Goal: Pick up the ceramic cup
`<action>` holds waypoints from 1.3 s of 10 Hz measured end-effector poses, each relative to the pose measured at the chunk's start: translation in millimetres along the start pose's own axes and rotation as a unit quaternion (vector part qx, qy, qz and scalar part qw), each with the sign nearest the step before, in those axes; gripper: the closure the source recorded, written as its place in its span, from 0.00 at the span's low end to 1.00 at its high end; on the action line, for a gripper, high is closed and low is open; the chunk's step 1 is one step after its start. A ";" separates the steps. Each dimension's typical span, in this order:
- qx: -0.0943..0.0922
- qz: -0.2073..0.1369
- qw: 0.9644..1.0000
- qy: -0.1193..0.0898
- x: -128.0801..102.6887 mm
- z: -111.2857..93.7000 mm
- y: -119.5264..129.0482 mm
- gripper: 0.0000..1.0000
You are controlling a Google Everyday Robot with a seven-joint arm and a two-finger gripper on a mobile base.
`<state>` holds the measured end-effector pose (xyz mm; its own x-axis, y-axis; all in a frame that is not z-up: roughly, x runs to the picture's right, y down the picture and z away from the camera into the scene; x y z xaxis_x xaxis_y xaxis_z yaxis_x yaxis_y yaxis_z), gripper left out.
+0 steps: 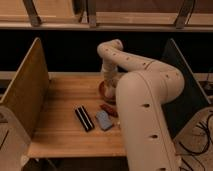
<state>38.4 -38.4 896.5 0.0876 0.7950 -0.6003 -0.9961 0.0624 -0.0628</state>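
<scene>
My cream-coloured arm (pixel 145 100) arcs from the front right over the wooden table (pixel 60 135). Its gripper (pixel 109 87) points down at the back middle of the table, right over a reddish-brown round bowl (pixel 103 91). The gripper is shut. The wrist and forearm cover whatever sits between the fingers, so I cannot tell whether anything is held. The ceramic cup is hidden from this view.
A black rectangular object (pixel 84 118), a blue-grey packet (pixel 104 120) and a small red item (pixel 109 109) lie near the table's middle. A wooden side panel (pixel 22 95) stands on the left and a dark panel (pixel 186 90) on the right. Cables trail on the floor at right.
</scene>
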 end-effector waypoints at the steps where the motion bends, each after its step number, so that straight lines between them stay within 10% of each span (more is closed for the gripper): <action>1: 0.015 0.015 1.000 -0.022 -3.3 -19.5 -15.2 1.00; 3: 0.048 0.023 0.996 -0.078 -12.5 -65.9 -33.4 1.00; 6: 0.068 -0.025 0.988 -0.137 -18.5 -114.4 1.8 1.00; 11: 0.033 -0.137 0.983 -0.114 16.0 -93.0 103.4 1.00; 13: 0.030 -0.141 0.983 -0.110 18.9 -90.7 106.7 1.00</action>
<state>-65.1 -71.5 806.2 0.3629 0.8516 -0.3783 -0.9318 0.3298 -0.1514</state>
